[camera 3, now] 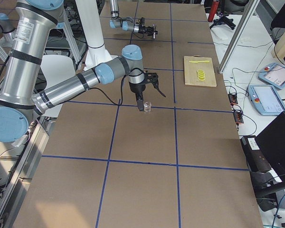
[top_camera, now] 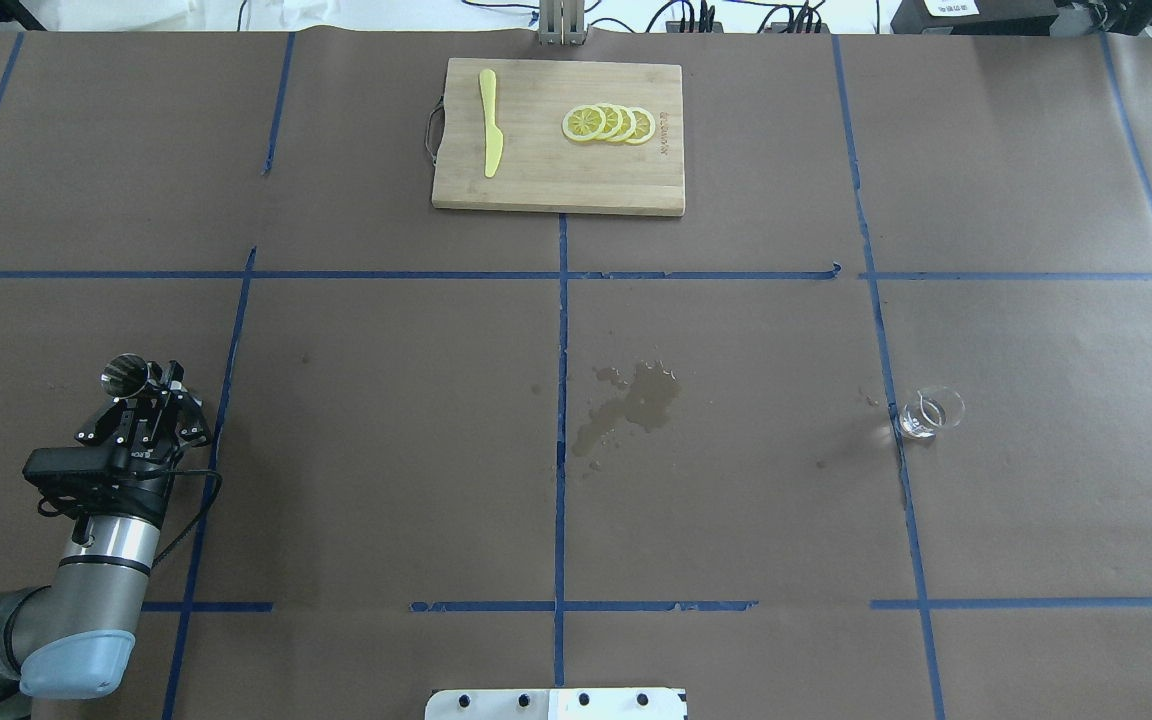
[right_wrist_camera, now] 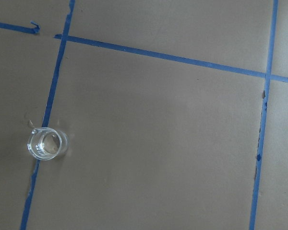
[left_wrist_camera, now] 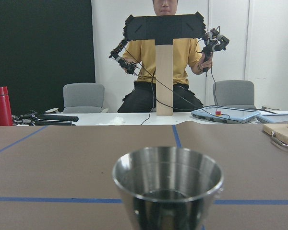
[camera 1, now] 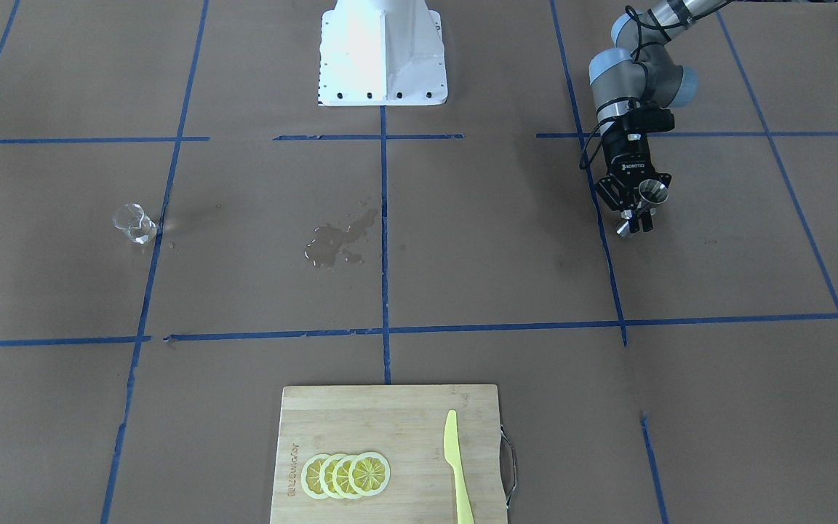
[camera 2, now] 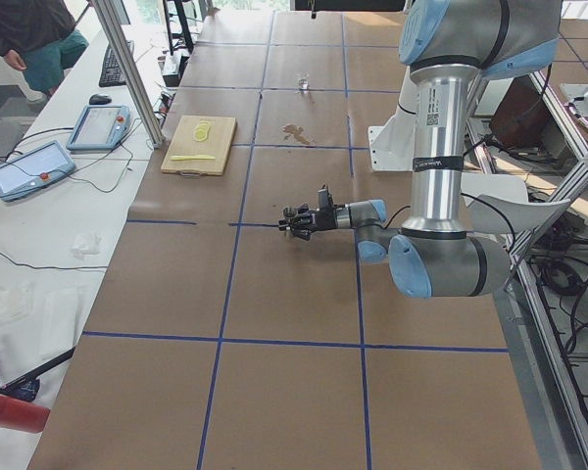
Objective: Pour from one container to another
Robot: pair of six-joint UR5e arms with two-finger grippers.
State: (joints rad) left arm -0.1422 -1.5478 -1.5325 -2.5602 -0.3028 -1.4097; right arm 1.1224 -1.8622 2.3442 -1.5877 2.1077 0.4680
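Clamping the one steel jigger (camera 1: 653, 191) upright at upper right of the front-facing view, the left end effector (camera 1: 637, 218) is well apart from the single glass cup (camera 1: 133, 223) on the table (camera 1: 492, 255) at middle left, while the right end effector (camera 3: 143, 97) is fully open; four lemon slices (camera 1: 346, 475) lie on one board (camera 1: 390, 415).

glass cup (top_camera: 928, 412): open all round | spill (top_camera: 648, 396): mid-table | board (top_camera: 536, 190): far edge

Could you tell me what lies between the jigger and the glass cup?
Overhead view: between jigger and glass cup, only a wet stain and blue tape lines.
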